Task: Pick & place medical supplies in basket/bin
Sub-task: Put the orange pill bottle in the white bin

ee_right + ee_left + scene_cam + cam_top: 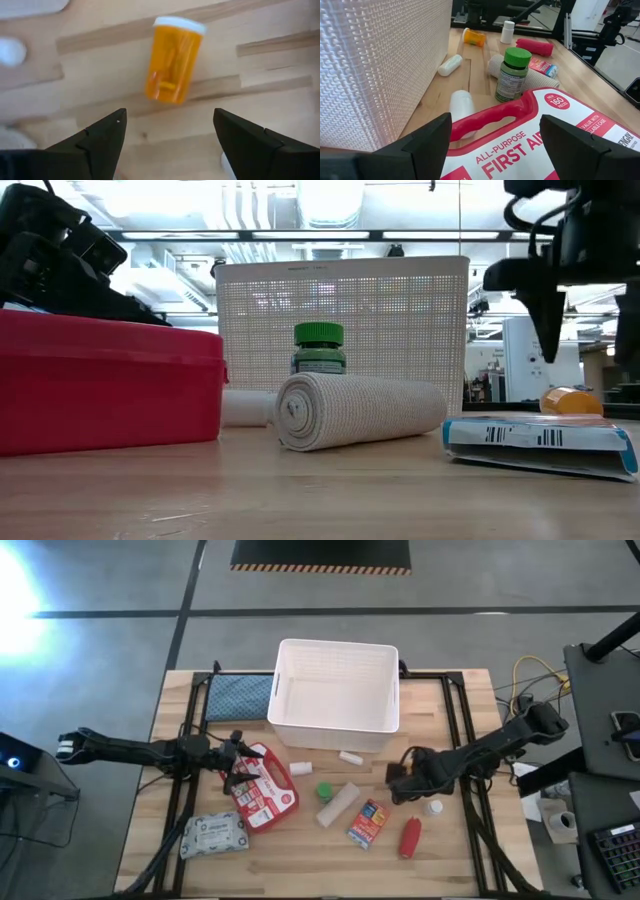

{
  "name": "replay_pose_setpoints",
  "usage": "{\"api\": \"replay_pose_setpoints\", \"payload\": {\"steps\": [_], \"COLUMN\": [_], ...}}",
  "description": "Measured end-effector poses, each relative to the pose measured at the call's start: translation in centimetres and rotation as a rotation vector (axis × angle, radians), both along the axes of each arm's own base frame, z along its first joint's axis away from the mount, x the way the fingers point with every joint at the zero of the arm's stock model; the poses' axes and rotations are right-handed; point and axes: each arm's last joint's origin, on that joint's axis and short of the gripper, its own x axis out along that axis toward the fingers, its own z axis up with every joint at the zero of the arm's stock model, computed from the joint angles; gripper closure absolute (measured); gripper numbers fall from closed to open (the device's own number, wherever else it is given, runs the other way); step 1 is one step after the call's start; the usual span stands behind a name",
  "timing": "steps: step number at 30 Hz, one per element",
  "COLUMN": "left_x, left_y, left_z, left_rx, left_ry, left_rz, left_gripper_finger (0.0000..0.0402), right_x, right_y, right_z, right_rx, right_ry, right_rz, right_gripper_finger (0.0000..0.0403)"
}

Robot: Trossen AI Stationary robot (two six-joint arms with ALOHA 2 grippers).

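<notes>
Two end effectors work the tabletop, the left end effector [492, 145] spread open over the hard first-aid case [265, 792], best taken by its stiff handle, the right end effector [167, 135] open above a light, slippery pill bottle [174, 59] beside the basket [335, 685].

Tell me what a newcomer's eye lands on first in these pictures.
The big white slotted basket at the table's back middle stands out first. Next, the red-and-white first-aid case in front of it to the left, with the left end effector open over its red handle. Across the table, the right end effector hangs open above an orange pill bottle lying on its side.
</notes>
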Motion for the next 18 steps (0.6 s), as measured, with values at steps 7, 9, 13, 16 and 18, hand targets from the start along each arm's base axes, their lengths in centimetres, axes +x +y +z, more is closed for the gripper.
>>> {"api": "replay_pose_setpoints", "payload": {"steps": [7,9,13,16,18], "left_x": [0.0,0.0,0.0,0.0,0.0], "left_y": [0.0,0.0,0.0,0.0,0.0], "left_z": [0.0,0.0,0.0,0.0,0.0], "left_rx": [0.0,0.0,0.0,0.0,0.0], "left_ry": [0.0,0.0,0.0,0.0,-0.001], "left_rz": [0.0,0.0,0.0,0.0,0.0], "left_gripper_finger": [0.0121,0.0121,0.0121,0.0121,0.0121], "right_x": [-0.1,-0.1,-0.1,0.0,0.1], "right_y": [-1.0,-1.4,-2.1,-2.7,-3.0], "right_z": [-2.5,-2.9,-3.6,-4.2,-4.7], "right_rx": [-0.016,-0.022,-0.053,-0.058,-0.059], "right_ry": [0.026,0.033,0.059,0.074,0.083], "right_rz": [-0.088,-0.112,-0.141,-0.15,-0.15], "right_gripper_finger": [0.0128,0.0132,0.0138,0.0142,0.0145]}}
